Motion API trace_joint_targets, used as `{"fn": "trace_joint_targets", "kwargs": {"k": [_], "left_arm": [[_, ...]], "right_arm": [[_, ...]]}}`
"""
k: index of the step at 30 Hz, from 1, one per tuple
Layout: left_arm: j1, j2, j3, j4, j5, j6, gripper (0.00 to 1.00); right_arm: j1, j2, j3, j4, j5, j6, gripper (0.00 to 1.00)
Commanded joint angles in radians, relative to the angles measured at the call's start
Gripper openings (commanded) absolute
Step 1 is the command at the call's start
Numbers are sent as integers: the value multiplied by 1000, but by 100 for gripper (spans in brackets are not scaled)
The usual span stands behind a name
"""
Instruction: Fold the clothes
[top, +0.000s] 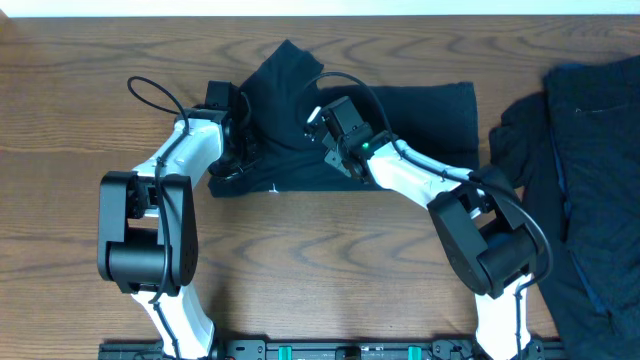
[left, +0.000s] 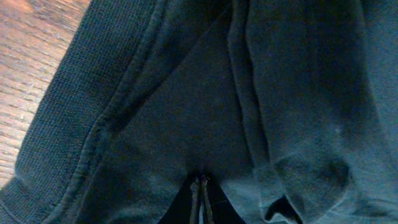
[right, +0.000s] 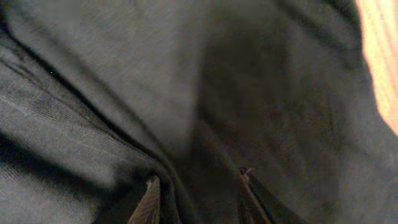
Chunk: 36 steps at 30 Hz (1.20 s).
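A dark navy garment (top: 420, 115) lies crumpled at the table's far middle, one part sticking out toward the far side. A tiny white tag (top: 275, 188) shows at its near edge. My left gripper (top: 240, 135) is at its left edge. In the left wrist view the fingers (left: 200, 186) are pressed together, pinching the fabric (left: 186, 93), which has a ribbed hem. My right gripper (top: 318, 128) is over the garment's middle. In the right wrist view its fingers (right: 199, 180) are apart, with a fold of the cloth (right: 155, 74) between them.
A pile of more dark navy clothes (top: 590, 170) lies at the right edge of the wooden table (top: 300, 260). Bare wood shows at the top left of the left wrist view (left: 25, 56) and at the right edge of the right wrist view (right: 382, 56).
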Motion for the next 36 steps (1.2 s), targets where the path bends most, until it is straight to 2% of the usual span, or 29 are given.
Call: {"fn": "trace_joint_targets", "kwargs": {"k": [1,9,16,22,29,36], "left_arm": [[17,68,-17,6,-50,-8,6],[17,68,-17,5,-50,-8,6],[17,68,-17,4,-50,-7,6],[17,68,-17,5,-50,-4,6],[17,68,-17,5,-50,-4,6],[17,68,-17,5,-51,7,6]], "right_arm": [[-29,24,9,24,28,14,38],[-55,22,9,37,29,15,40],[-81,21,9,40,76,16,47],[-98,-7,9,-44,75,78,57],[-118,-105,9,-110,68,124,62],[-159,-198,9,-299,-50,124,62]]}}
